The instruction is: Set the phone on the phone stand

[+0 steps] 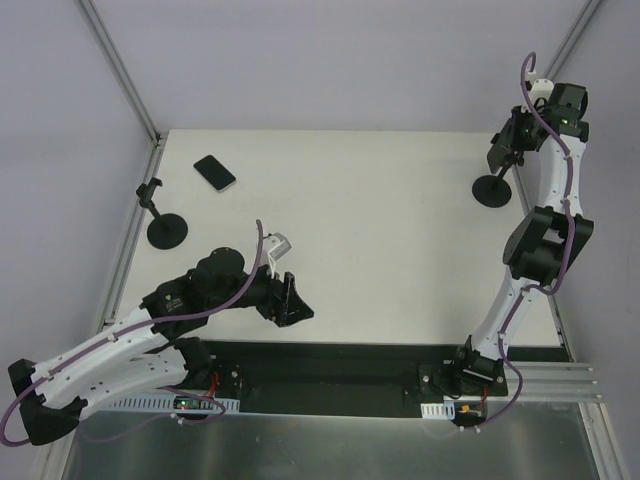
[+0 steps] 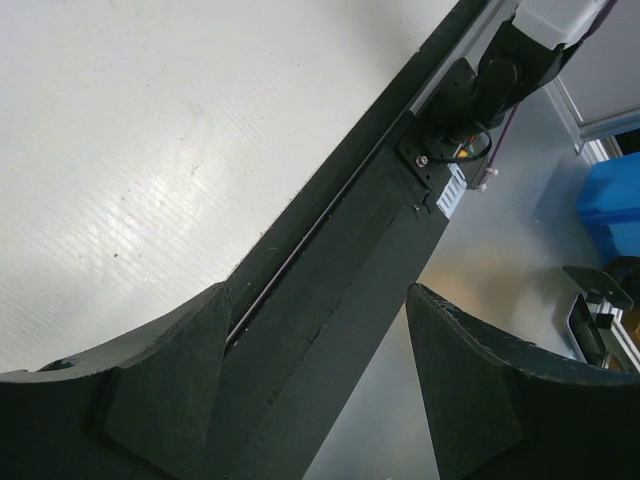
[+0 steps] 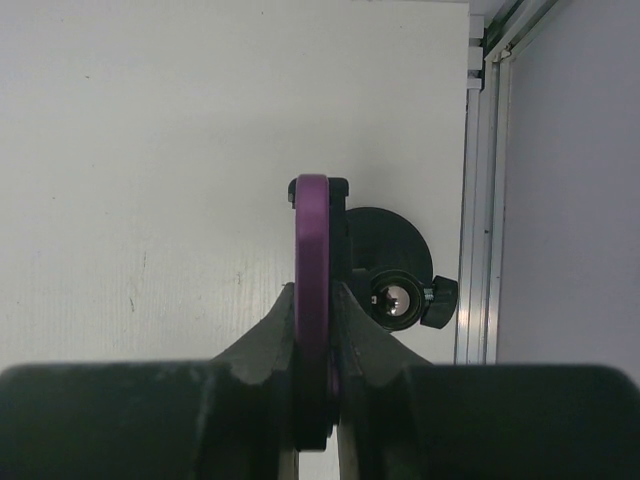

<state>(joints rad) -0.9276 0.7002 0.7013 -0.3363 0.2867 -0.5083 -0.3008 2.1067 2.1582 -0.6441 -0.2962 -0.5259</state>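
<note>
A phone with a purple edge [image 3: 312, 240] is held upright and edge-on, with my right gripper [image 3: 318, 300] shut on it. It rests on a black phone stand [image 3: 385, 240] with a round base. That stand [image 1: 493, 190] is at the table's back right, under the right gripper [image 1: 510, 140]. A second black phone [image 1: 214, 171] lies flat at the back left, with another stand [image 1: 166, 228] near it. My left gripper [image 1: 290, 300] is open and empty near the table's front edge, its jaws [image 2: 315, 295] spread over the black strip.
An aluminium frame rail [image 3: 480, 200] runs along the table's right edge, close to the right stand. A black strip [image 1: 330, 365] borders the table's front edge between the arm bases. A blue box [image 2: 610, 200] lies off the table.
</note>
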